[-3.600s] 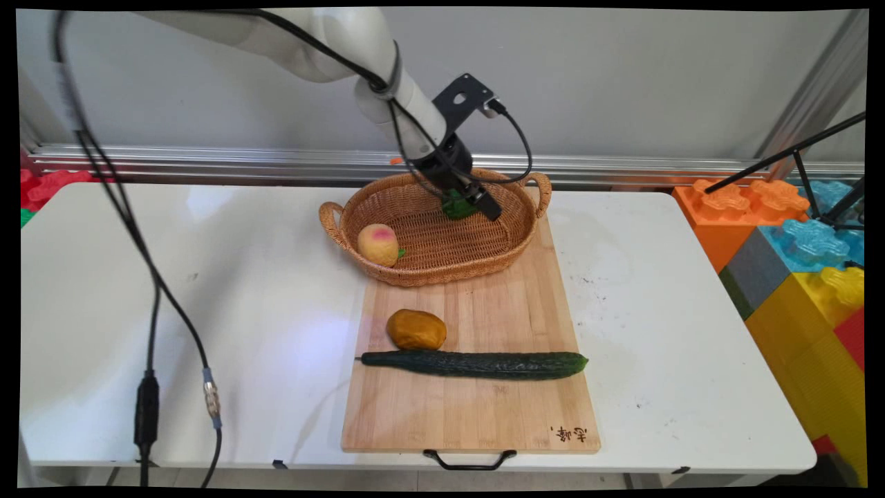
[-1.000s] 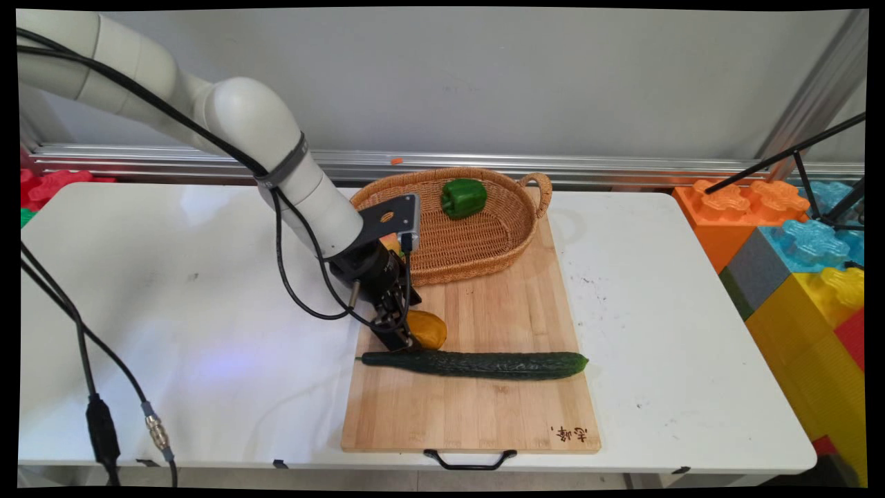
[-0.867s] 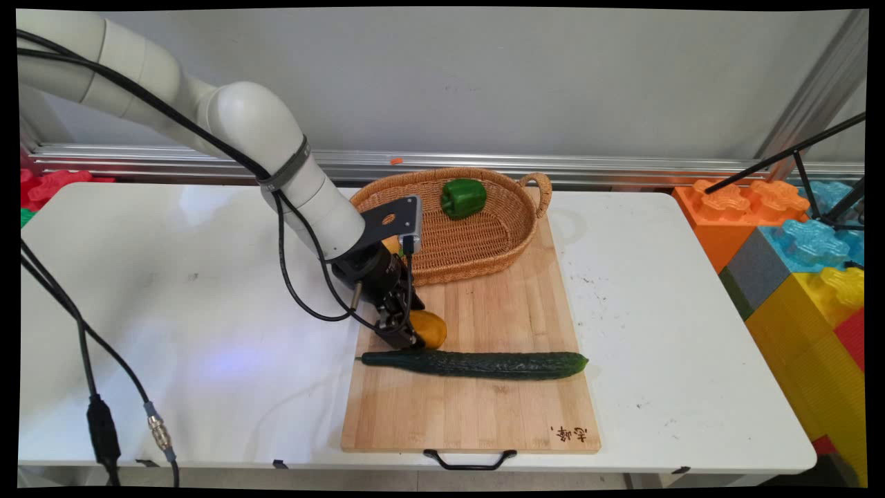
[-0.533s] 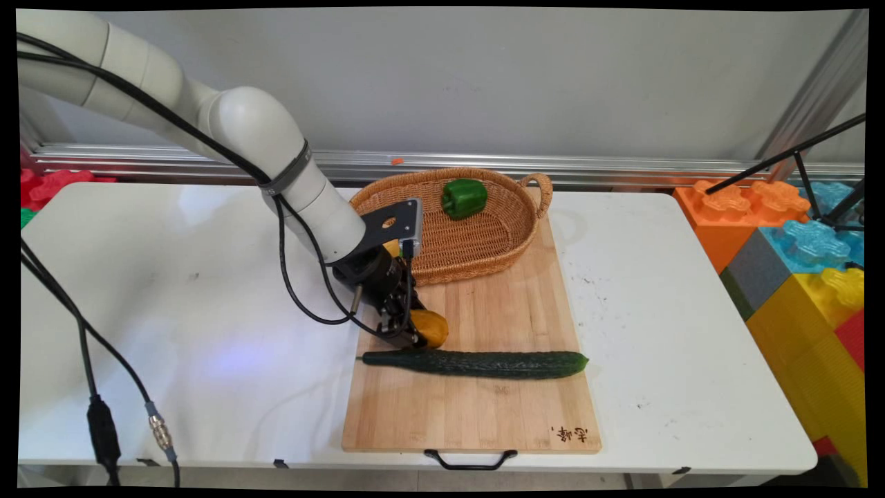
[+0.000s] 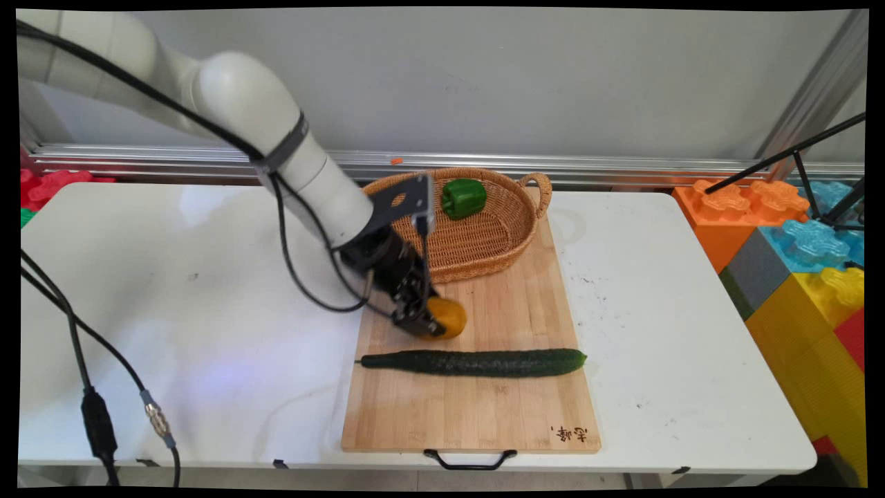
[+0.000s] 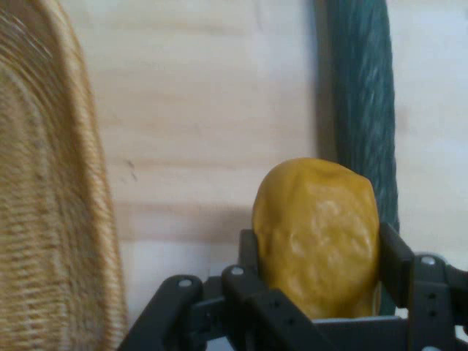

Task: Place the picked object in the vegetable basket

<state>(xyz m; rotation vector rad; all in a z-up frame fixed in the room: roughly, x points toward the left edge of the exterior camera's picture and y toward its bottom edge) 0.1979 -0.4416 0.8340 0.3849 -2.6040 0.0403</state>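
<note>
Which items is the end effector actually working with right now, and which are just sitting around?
In play:
end effector, shut on the potato
potato, clear of the cutting board
cutting board

Lying about:
cucumber, on the board
wicker basket
green pepper, in the basket
toy blocks, beside the table

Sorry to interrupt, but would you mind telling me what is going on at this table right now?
The arm's claw is shut on a yellow-brown potato, held just above the wooden cutting board. A cucumber lies across the board nearer the camera. Behind the claw, a wicker basket holding a green pepper rests partly on the board's far end.
</note>
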